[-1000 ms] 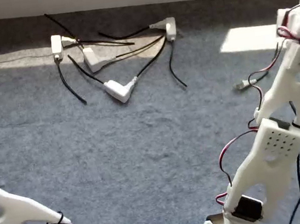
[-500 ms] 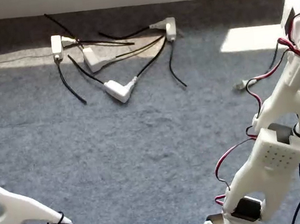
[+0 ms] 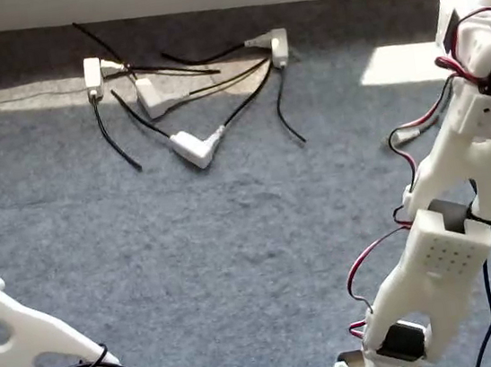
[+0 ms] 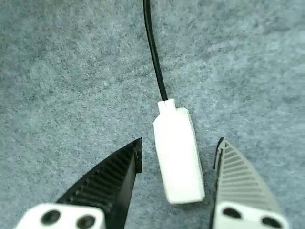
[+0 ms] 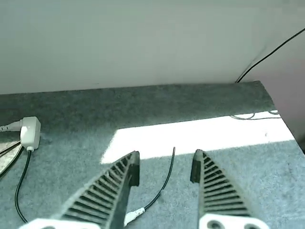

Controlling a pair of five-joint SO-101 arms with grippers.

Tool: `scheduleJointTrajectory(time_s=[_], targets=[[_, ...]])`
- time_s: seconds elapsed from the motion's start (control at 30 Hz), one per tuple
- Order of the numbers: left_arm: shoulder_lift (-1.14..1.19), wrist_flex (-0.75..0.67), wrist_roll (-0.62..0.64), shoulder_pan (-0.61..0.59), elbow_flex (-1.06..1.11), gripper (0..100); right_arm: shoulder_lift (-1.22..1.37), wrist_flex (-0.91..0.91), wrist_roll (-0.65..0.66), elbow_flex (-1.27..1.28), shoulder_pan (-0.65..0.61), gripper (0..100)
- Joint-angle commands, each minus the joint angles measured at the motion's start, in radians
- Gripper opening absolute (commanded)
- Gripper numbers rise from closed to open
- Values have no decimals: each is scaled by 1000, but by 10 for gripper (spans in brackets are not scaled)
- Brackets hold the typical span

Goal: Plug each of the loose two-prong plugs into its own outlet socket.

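We see a grey carpet (image 3: 235,239) of matt, felted cloth with a rough, fuzzy nap. The white connector (image 4: 178,155) looks like smooth plastic with a faint sheen, and its black cord (image 4: 153,52) looks smooth and rubbery. The left gripper (image 4: 179,143) has ribbed plastic fingers (image 4: 107,183), one black, one pale grey. The shell of the right arm (image 3: 445,257) looks to us like matt white plastic, perforated in places.

No legible text or labels
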Motion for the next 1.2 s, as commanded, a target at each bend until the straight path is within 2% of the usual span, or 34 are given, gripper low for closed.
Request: scheduleJointTrajectory(time_s=[0.0, 0.13, 0.33, 0.47, 0.6, 0.73, 0.87, 1.17], targets=[[-30, 9, -5, 12, 4, 242, -47, 39, 9, 65, -4, 181], [-30, 9, -5, 12, 4, 225, -50, 39, 9, 105, -2, 181], [-28, 15, -29, 12, 5, 33, -51, 39, 9, 104, -2, 181], [-30, 17, -130, 10, 45, 20, -53, 39, 9, 104, -1, 181], [-31, 34, -138, 12, 51, 18, -88, 39, 11, 104, -1, 181], [-39, 161, -140, 39, 45, 18, -160, 38, 14, 104, -2, 181], [-62, 371, -133, 105, -42, 18, -245, 38, 14, 110, -1, 181], [-263, 394, 143, 346, 15, 18, -444, 39, 15, 116, 54, 181]])
